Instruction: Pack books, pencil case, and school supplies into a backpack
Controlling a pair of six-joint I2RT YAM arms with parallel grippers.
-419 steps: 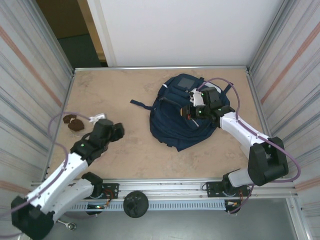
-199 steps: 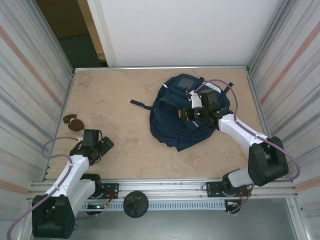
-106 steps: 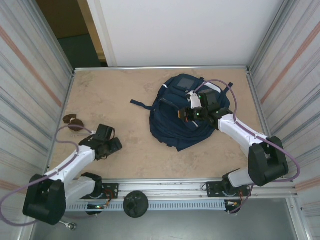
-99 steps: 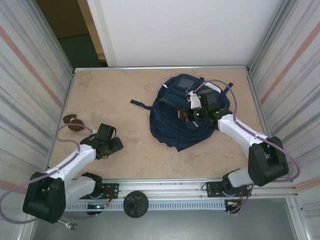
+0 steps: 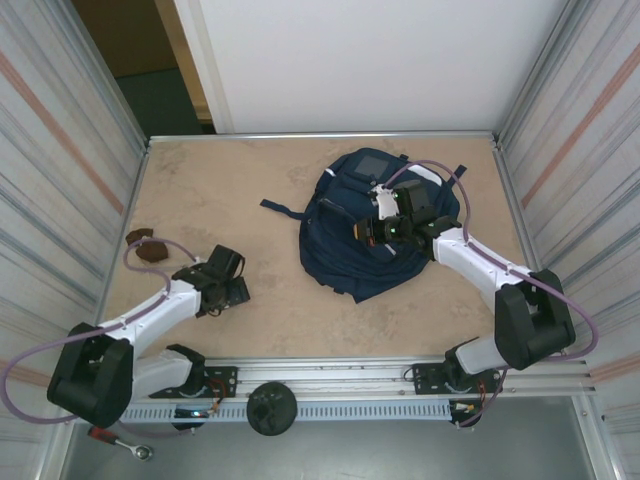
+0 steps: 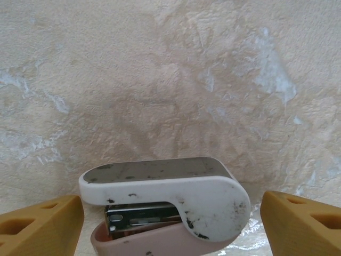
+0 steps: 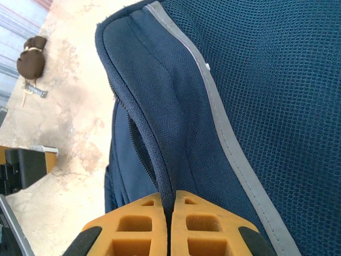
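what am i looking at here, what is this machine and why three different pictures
These are two robot arms bolted to a table's near edge, each ending in a two-finger gripper. One picture comes from a camera overhead; the other two come from a camera on each wrist. On the table lie a navy backpack and some brown lumps. The right gripper is shut, pinching a fold of the backpack by its zipper. The left gripper is open, with a small white-and-pink stapler between its fingers.
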